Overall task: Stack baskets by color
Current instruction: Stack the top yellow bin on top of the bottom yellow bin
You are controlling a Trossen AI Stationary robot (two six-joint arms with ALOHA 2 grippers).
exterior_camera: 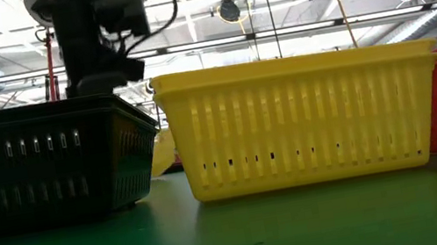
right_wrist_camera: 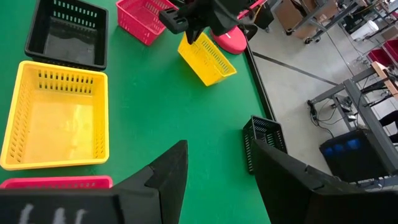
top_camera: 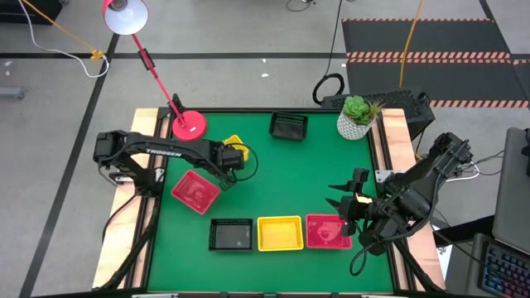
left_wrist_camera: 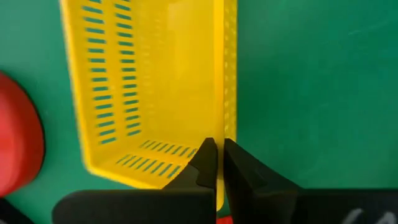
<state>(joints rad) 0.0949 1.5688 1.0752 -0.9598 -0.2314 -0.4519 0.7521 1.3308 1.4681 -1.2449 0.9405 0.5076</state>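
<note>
Left arm reaches in from the bench's (top_camera: 265, 178) left edge. Left gripper (left_wrist_camera: 216, 163) is clamped on the rim of a small yellow basket (top_camera: 235, 149), near the far-left corner; in the right wrist view that basket (right_wrist_camera: 207, 59) hangs tilted, one end lower than the other. Pink lamp base (top_camera: 190, 126) stands just beside it, closer to the far-left corner. A red-pink basket (top_camera: 195, 190) lies askew below the left arm, near the left edge.

Row along the near edge, left to right: black basket (top_camera: 231, 234), yellow basket (top_camera: 280, 233), second red-pink basket (top_camera: 325, 231). The three sit side by side, very close; I cannot tell whether they touch. The low view shows the yellow one (exterior_camera: 302, 117) with a double rim line, so it may be a stack; cannot confirm.

Far edge, around the middle: another black basket (top_camera: 288, 126). White plant pot (top_camera: 357, 117) at the far-right corner.

Right arm enters from the right edge. Right gripper (right_wrist_camera: 217, 180) has fingers apart, nothing between them, hovering over the near-right part of the bench beside the second red-pink basket.
</note>
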